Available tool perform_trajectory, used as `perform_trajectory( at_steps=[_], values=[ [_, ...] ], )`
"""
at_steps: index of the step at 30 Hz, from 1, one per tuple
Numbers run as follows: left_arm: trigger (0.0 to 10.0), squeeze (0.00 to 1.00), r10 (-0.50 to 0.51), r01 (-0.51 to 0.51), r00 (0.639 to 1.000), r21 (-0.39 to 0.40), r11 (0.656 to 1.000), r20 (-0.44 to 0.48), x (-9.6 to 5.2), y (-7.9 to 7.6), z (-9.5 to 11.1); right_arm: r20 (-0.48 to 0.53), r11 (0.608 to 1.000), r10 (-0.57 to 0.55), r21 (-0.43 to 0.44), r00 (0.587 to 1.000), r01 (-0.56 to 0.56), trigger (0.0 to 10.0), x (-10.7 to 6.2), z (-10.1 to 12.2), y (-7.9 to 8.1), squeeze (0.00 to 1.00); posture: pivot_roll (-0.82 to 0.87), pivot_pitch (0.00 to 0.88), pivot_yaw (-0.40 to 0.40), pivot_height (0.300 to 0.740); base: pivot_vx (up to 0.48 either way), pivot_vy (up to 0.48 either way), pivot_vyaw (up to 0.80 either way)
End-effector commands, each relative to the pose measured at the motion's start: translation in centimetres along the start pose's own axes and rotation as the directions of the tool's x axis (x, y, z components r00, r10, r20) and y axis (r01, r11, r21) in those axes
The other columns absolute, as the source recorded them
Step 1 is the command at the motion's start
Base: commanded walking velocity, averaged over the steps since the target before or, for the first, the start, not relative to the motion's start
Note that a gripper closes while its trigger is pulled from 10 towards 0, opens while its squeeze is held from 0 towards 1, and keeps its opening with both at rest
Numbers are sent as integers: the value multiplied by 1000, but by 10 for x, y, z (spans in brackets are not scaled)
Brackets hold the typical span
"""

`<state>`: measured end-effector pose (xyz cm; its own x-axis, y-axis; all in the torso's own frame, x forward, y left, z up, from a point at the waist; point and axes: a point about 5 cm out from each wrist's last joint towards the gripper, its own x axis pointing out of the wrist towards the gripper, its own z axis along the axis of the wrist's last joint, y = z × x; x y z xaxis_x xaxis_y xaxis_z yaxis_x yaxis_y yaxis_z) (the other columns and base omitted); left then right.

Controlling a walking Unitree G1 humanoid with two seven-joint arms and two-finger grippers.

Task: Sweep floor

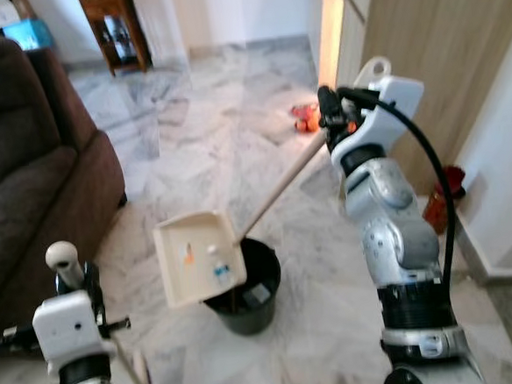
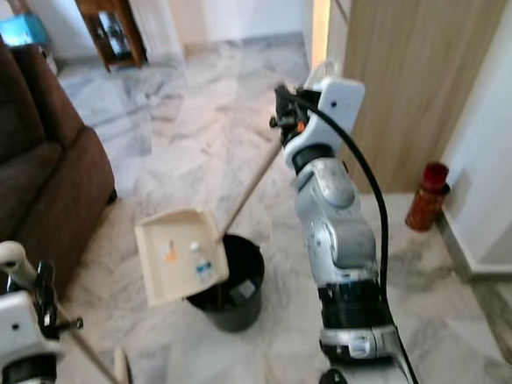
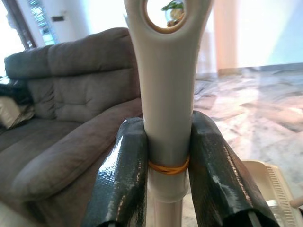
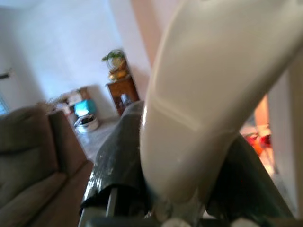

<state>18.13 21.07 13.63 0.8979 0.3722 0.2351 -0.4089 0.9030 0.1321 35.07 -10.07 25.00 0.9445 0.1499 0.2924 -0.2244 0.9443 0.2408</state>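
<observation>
On the marble floor (image 1: 190, 135) beside a brown sofa (image 1: 26, 173), a cream dustpan (image 1: 197, 256) tilts over a black bin (image 1: 246, 294); the right gripper (image 1: 331, 109) clenches its long handle (image 1: 278, 190); the left gripper (image 3: 165, 175) clamps the broom handle (image 3: 165, 94) near the sofa.

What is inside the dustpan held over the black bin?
In the dustpan, tipped over the bin, a small orange scrap and a clear bottle-like item show. The pan hides part of the bin's inside.
</observation>
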Motion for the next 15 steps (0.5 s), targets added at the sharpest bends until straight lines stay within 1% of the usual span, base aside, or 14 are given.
perform_trajectory(
  at_steps=[1, 5, 15],
  values=[
    [10000, 0, 15, -16, 999, 23, 1000, 45, 2, 5, 8, 94, 996, 65, 48, 993, -70, 10000, 2, 19, 16, 0, -2, 54, 80, 740, 277, 0, 513],
    [10000, 0, 15, -16, 999, 24, 1000, 45, 2, 4, 8, 85, 995, 77, 61, 993, -82, 10000, 2, 18, 17, 0, -1, 54, 80, 740, 277, 0, 0],
    [10000, 0, 15, -16, 999, 22, 1000, 43, 2, 4, 8, 81, 994, 88, 62, 993, -93, 10000, 2, 17, 19, 0, -2, 59, 80, 740, 277, 0, 0]
  ],
)
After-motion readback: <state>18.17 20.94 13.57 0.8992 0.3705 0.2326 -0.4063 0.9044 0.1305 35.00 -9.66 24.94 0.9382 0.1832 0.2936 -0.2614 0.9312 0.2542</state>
